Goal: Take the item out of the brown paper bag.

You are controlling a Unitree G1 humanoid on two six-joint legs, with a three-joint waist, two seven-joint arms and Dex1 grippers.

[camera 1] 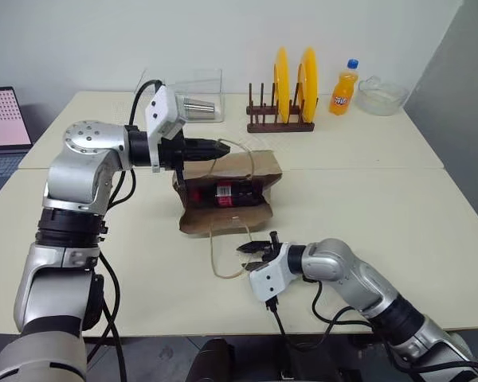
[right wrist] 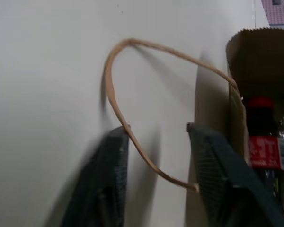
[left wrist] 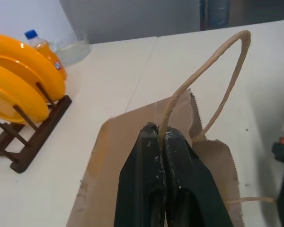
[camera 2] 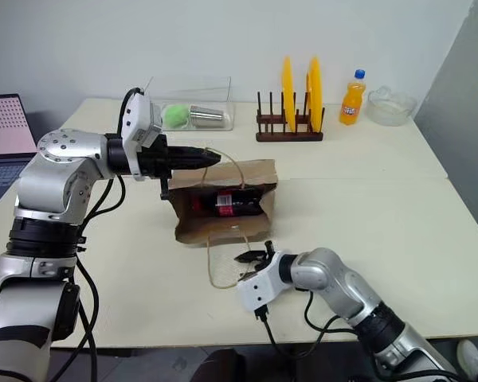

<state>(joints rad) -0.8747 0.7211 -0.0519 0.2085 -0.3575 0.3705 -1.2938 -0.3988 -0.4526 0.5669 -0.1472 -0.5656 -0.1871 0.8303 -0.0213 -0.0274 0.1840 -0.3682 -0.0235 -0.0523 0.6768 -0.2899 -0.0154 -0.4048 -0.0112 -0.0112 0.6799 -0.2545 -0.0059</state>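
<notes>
On the cream table (camera 1: pixel 398 199), near its middle, the brown paper bag (camera 1: pixel 255 213) lies on its side with its mouth turned toward the robot. Inside the opening rests the item (camera 1: pixel 225 192), a small dark bottle with a red label and red cap, lying across the bag's width. The left gripper (camera 1: pixel 223 146) is clamped tight on the upper handle (left wrist: pixel 213 71), its two black fingers pressed together around the twisted-paper loop just above the bag's rim. The lower handle (right wrist: pixel 118 99) trails loose onto the table toward the right gripper (camera 1: pixel 256 248), whose fingers stand parted with nothing gripped; the loop passes between them and appears to brush one finger, though contact is uncertain. Behind the bag stand a plate rack (camera 1: pixel 280 121) with yellow plates (camera 1: pixel 282 81), an orange soda bottle (camera 1: pixel 344 87) and a clear container (camera 2: pixel 193 103).
</notes>
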